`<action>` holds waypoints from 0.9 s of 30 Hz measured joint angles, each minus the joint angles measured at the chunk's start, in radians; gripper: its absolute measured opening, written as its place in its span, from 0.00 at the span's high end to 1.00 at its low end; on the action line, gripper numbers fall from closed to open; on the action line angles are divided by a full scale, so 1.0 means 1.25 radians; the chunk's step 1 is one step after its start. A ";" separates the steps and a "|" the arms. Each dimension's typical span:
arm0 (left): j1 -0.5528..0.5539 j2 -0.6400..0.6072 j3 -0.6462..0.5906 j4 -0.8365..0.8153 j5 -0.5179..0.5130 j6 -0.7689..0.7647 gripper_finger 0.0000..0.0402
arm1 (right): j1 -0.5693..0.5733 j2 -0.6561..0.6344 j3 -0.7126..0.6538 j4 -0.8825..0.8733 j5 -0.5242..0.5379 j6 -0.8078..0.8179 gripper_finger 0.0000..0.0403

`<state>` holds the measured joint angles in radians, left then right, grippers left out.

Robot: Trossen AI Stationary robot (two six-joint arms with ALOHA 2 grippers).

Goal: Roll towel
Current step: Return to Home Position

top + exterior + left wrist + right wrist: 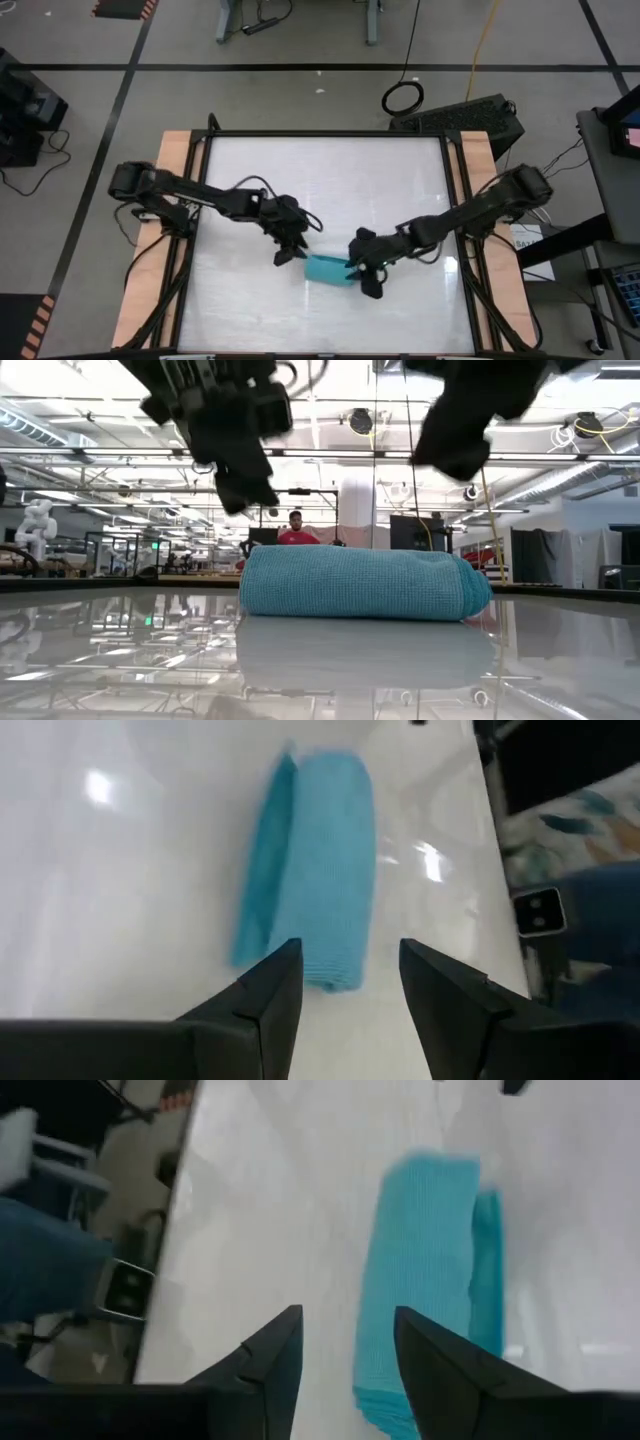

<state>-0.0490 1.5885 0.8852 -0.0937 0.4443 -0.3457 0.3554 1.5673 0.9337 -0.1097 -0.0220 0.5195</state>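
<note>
The towel [326,268] lay rolled into a short, thick cylinder on the white tabletop [330,180], in the lower middle of the high view, between the two arms. Judged from that, the rolling itself looked done. One long edge of the cloth lay flat beside the roll in both wrist views, so the wrap appeared loose rather than tucked.

The left gripper [290,250] sat just beside the towel's left end, and the right gripper [364,270] overlapped its right end as seen from above. In the low view both dark grippers hung above the roll without touching it. The left wrist view showed the left arm's fingers [272,990] spread with nothing between them, and the right wrist view showed the right arm's fingers [270,1350] spread and empty too. What appeared left was only for the arms to pull away from the middle of the tabletop to their resting places.

Some things could not be settled. The right gripper covered the towel's right end in the high view. The low view showed only one long side, so how many turns the roll held was not visible. Which dark shape at the top of the low view belonged to which arm was hard to tell, since both were cut off by the frame's upper edge.
</note>
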 joint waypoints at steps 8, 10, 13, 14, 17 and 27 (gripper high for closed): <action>-0.003 -0.247 0.000 -0.116 -0.225 0.090 0.57 | 0.007 -0.241 0.000 -0.100 0.112 -0.106 0.63; -0.006 -0.310 0.000 -0.141 -0.267 0.102 0.57 | 0.006 -0.309 0.000 -0.139 0.149 -0.125 0.63; -0.014 -0.402 0.000 -0.191 -0.341 0.117 0.57 | 0.007 -0.405 0.000 -0.207 0.196 -0.147 0.63; -0.019 -0.431 0.000 -0.212 -0.369 0.118 0.57 | 0.007 -0.435 0.000 -0.230 0.211 -0.149 0.63; -0.028 -0.512 0.000 -0.283 -0.449 0.117 0.57 | 0.007 -0.524 0.000 -0.291 0.251 -0.150 0.63; -0.067 -0.772 -0.106 -0.366 -0.610 0.015 0.57 | 0.011 -0.752 0.001 -0.430 0.358 -0.144 0.63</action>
<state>-0.1327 0.6241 0.7523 -0.5507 -0.3179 -0.3268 0.3695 0.6275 0.9344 -0.6476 0.4250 0.3400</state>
